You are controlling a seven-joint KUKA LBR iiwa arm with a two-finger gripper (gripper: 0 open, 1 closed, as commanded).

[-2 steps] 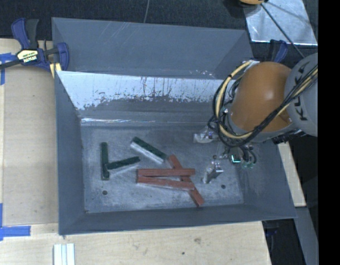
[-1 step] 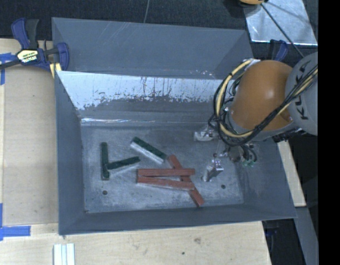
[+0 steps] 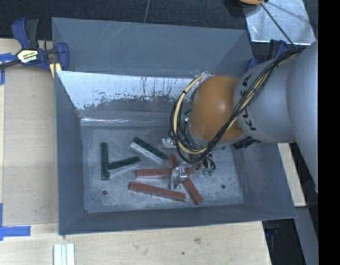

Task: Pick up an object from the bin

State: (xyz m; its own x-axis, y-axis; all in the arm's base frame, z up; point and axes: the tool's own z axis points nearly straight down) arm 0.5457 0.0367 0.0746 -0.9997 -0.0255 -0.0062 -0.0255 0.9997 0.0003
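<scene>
My gripper (image 3: 179, 176) is low over the bin floor, right of the middle, under the arm's orange cover. It is down among three red-brown flat bars. One bar (image 3: 152, 173) lies level and runs left from it. A second bar (image 3: 155, 191) lies slanted just below. A third, shorter bar (image 3: 193, 192) points down and to the right. Whether any bar is held cannot be seen. A grey-green bar (image 3: 148, 149) lies slanted just up and left of the gripper.
Two dark green bars lie on the left of the floor, one upright (image 3: 104, 160) and one slanted (image 3: 124, 163). A small green piece (image 3: 208, 170) sits right of the gripper. The arm and its cables cover the bin's right part.
</scene>
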